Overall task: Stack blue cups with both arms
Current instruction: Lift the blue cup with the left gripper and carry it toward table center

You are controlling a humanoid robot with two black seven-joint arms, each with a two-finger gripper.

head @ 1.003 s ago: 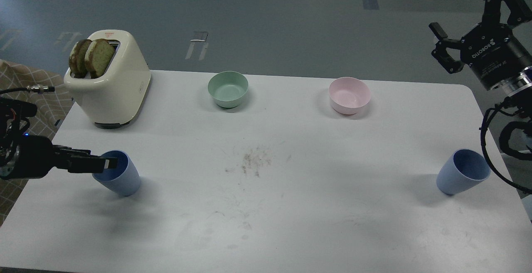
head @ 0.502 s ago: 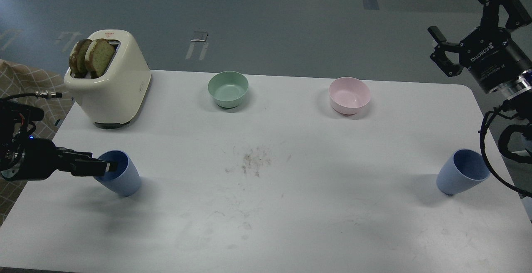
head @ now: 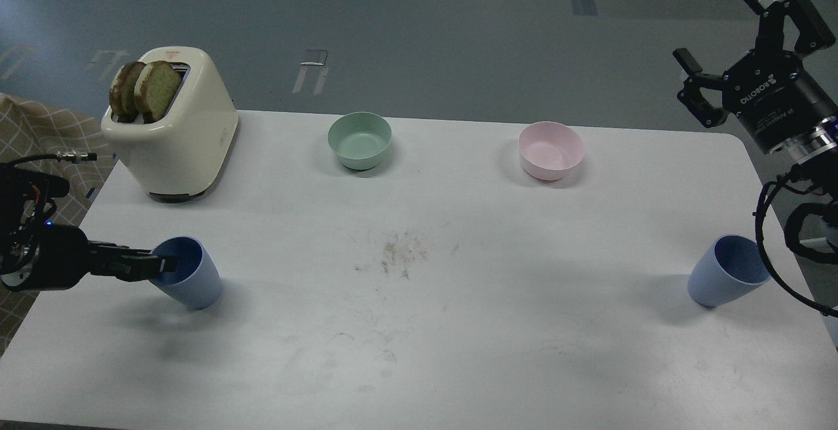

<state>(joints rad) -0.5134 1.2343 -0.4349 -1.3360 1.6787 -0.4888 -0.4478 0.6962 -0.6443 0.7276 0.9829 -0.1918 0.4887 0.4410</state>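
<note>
Two blue cups on the white table [head: 419, 351], both matte light blue, tapered to a narrow base, no handles, darker blue inside. The left cup [head: 190, 274] sits near the table's left edge, in front of the cream toaster [head: 171, 129] with its two slices of bread [head: 144, 89]. The right cup [head: 725, 273] is way over near the right edge, so the pair is well apart with the whole middle of the table between them.

My left gripper [head: 160, 265] comes in low from the left, its tip at the left cup's mouth. It's seen edge-on and dark, so I honestly can't tell whether the jaws are spread or pinching the rim. My right gripper [head: 720, 37] is up high past the far right corner, jaws spread wide, nothing in them, well clear of the right cup.

Room-wise: the center is bare apart from a smudge of crumbs [head: 396, 256]. The mint-green bowl [head: 359, 139] and pink bowl [head: 550, 150] sit along the far edge, well away from both cups. The right cup has my own cables [head: 772, 247] hanging just beside it.
</note>
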